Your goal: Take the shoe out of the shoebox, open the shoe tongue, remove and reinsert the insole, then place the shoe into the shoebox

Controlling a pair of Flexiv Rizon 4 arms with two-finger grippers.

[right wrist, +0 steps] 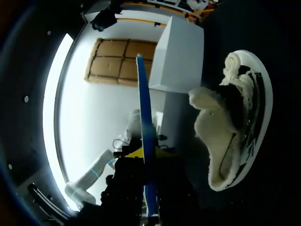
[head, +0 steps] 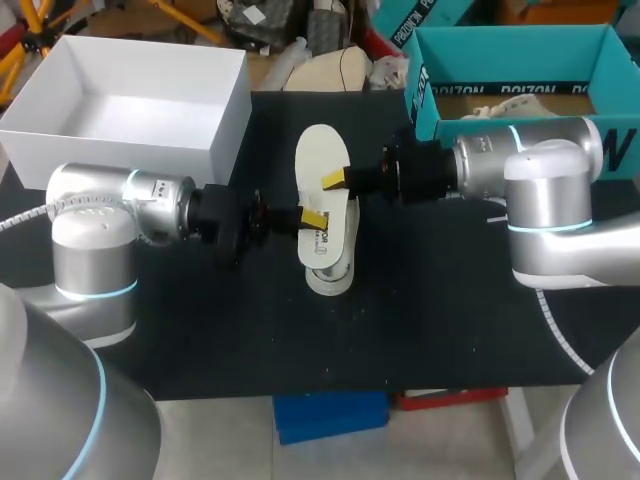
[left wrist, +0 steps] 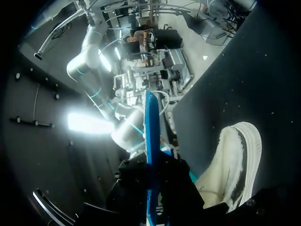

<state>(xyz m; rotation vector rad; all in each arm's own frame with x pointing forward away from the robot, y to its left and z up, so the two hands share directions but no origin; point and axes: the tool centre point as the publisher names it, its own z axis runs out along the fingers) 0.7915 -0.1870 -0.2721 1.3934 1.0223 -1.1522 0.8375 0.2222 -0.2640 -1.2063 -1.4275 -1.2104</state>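
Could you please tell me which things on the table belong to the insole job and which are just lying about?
Job: insole, held by left gripper and right gripper; shoe beneath it; the shoebox, either white box or teal box, I cannot tell which.
Lying about: whichever box is not the shoebox.

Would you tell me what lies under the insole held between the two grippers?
The white shoe on the black table. In the head view only its near end and a strip along its right side show past the insole; the rest is covered.

2 silver arms (head: 100,195), cyan rings (head: 95,291), yellow fingertips (head: 331,180)
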